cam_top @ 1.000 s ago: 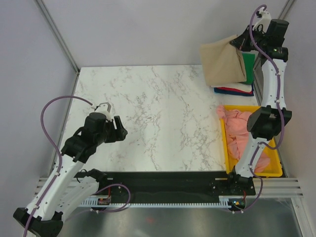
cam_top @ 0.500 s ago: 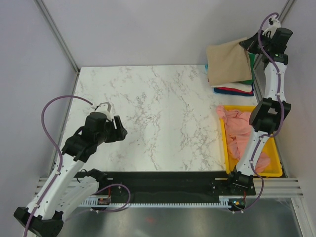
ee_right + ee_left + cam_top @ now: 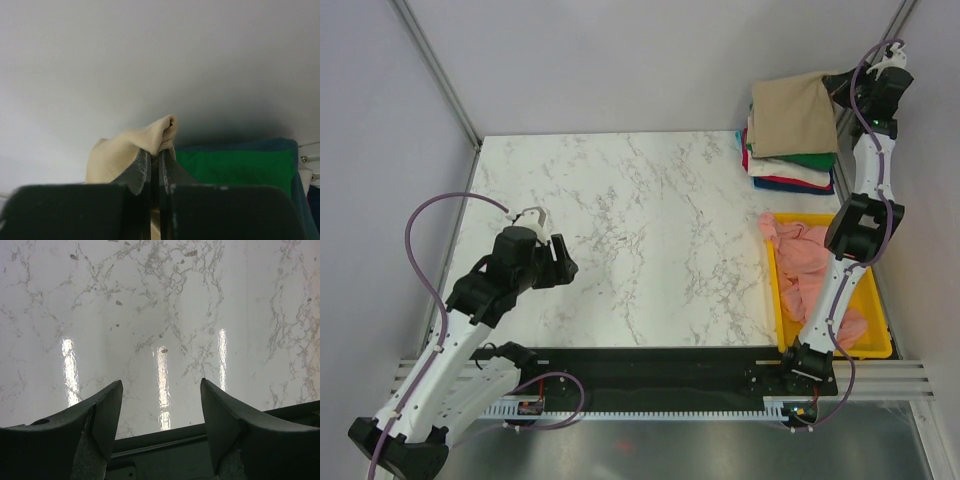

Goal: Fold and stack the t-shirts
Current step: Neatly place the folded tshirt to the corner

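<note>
Top external view, vs one second back: the tan t-shirt (image 3: 788, 115) no longer hangs left of the pile. It is now spread over the stack (image 3: 790, 150) in the upper right of the frame. The right end effector (image 3: 837, 90) has shifted right and up toward the frame's upper right corner. It is clamped on the tan t-shirt's right edge. Right wrist view confirms this: the fingers (image 3: 142, 170) are pressed together with a pinch of tan fabric between the tips. Left arm unchanged: the left end effector (image 3: 556, 260) hangs over the bench (image 3: 640, 220) at middle left. Its fingers (image 3: 107, 410) are spread apart with nothing between them, only marble below.

Counts:
- Arms: two.
- Stack: one, at the bench's upper right corner. The tan t-shirt is on top.
- Under it are a green t-shirt (image 3: 798, 160), a white layer (image 3: 810, 172), a red layer, a teal layer and a dark blue layer (image 3: 795, 187), one of each seen. I cannot tell whether more are hidden.
- Yellow tray (image 3: 880, 348): one, at the right edge below the stack.
- Pink heap (image 3: 805, 260): one, crumpled in the tray and spilling over the tray's upper left rim. I cannot tell how many shirts are in it.
</note>
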Motion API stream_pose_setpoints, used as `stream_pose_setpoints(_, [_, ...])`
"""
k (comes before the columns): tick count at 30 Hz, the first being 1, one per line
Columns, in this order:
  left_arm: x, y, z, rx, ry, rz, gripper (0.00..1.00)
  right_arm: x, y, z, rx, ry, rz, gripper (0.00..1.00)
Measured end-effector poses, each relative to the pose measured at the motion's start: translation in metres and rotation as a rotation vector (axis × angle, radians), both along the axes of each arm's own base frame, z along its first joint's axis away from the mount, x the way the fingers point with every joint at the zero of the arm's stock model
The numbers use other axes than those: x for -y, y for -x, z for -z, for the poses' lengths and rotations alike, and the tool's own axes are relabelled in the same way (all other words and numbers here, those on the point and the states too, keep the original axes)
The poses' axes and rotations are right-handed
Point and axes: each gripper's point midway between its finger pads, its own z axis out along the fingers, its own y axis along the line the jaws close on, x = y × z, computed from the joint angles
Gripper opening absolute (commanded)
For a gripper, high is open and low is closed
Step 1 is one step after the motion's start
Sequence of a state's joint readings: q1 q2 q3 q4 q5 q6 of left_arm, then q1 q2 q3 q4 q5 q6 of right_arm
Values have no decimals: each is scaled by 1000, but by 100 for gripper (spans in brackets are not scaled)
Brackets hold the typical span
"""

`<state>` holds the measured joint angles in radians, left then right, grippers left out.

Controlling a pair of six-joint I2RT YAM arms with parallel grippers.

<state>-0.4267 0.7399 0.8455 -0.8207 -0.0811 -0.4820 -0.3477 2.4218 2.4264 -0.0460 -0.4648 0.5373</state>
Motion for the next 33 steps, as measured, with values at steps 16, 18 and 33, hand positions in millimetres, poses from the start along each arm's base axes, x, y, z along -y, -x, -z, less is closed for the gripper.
stream_pose_setpoints(16, [-3, -2, 3, -12, -5, -17, 70, 37, -16, 75, -77, -128, 187, 45])
stream_pose_setpoints(18, [-3, -3, 3, -12, -5, -18, 70, 39, -20, 87, -79, -147, 193, 70])
stream_pose_setpoints(33, [-7, -3, 0, -1, 3, -33, 70, 69, 0, 141, -193, -174, 226, 94])
